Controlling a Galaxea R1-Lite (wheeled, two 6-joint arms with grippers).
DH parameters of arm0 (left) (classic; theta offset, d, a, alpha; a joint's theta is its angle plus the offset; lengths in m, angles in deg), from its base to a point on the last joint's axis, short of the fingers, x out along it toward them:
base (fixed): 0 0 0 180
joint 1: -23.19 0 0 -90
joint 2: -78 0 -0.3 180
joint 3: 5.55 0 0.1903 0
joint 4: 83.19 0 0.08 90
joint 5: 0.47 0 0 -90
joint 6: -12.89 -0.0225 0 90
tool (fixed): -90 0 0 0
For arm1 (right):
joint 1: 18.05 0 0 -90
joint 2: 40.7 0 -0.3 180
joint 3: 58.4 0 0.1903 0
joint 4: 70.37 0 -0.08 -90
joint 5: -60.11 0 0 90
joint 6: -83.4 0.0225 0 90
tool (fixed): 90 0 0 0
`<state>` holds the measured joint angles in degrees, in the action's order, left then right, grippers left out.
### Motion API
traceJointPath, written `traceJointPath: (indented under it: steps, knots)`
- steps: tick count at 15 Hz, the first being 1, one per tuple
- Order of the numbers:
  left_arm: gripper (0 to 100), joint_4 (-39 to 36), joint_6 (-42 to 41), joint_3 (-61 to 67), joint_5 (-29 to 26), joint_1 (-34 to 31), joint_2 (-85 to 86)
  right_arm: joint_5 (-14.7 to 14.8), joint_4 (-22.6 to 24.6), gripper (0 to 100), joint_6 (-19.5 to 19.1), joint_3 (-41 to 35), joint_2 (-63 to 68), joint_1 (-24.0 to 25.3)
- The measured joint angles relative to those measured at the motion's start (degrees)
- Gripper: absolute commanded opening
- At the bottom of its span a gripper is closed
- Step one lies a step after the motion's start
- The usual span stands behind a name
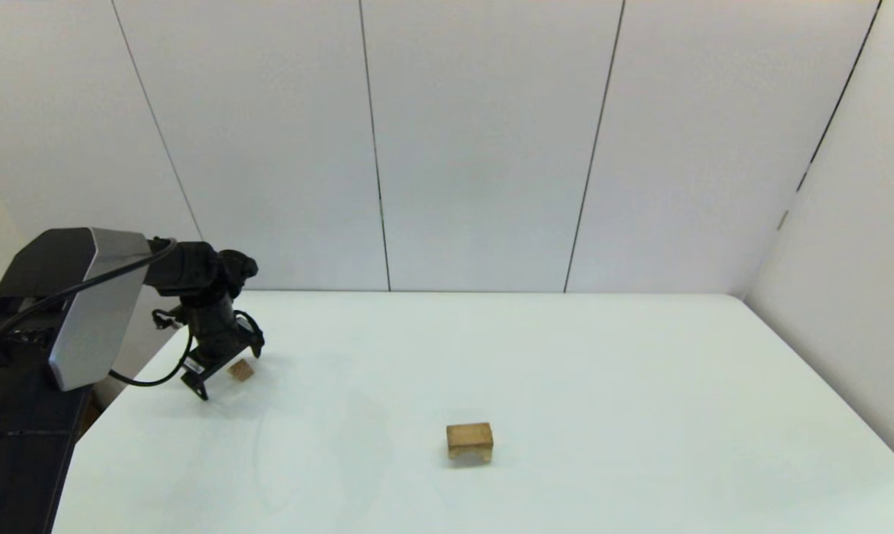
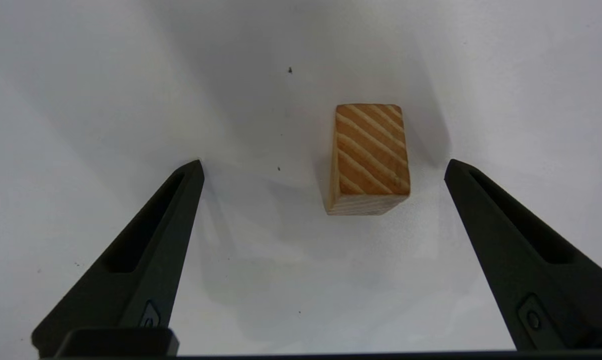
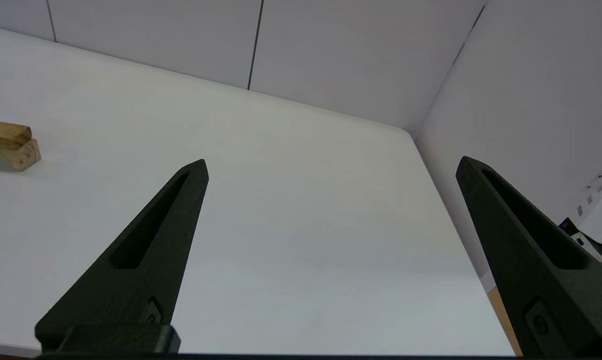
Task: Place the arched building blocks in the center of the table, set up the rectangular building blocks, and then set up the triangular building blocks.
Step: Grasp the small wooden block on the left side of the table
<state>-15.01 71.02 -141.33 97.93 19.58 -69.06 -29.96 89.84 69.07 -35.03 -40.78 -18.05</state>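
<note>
The triangular building block (image 2: 370, 157), a small tan wedge with striped grain, lies on the white table (image 1: 602, 386) near its far left corner (image 1: 241, 369). My left gripper (image 2: 323, 165) hovers over it, open, and the wedge sits between the fingers, closer to one of them and touching neither. The arched building block (image 3: 25, 156) stands near the table's middle (image 1: 469, 447), with the darker rectangular building block (image 3: 1, 131) lying flat on top of it. My right gripper (image 3: 330, 165) is open with nothing between its fingers, raised at the table's near right side and out of the head view.
White wall panels (image 1: 491, 148) rise behind the table and along its right side. The table's left edge (image 1: 120, 386) runs close beside the left arm (image 1: 209, 319). Bare tabletop lies between the wedge and the stacked blocks.
</note>
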Motion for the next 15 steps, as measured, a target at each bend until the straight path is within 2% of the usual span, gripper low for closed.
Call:
traceJointPath:
  steps: [15]
  knots:
    - [100,0.0,-0.5,-0.2,1.5,0.0,-0.5,0.0,0.0,100,0.0,0.0,0.0,0.0]
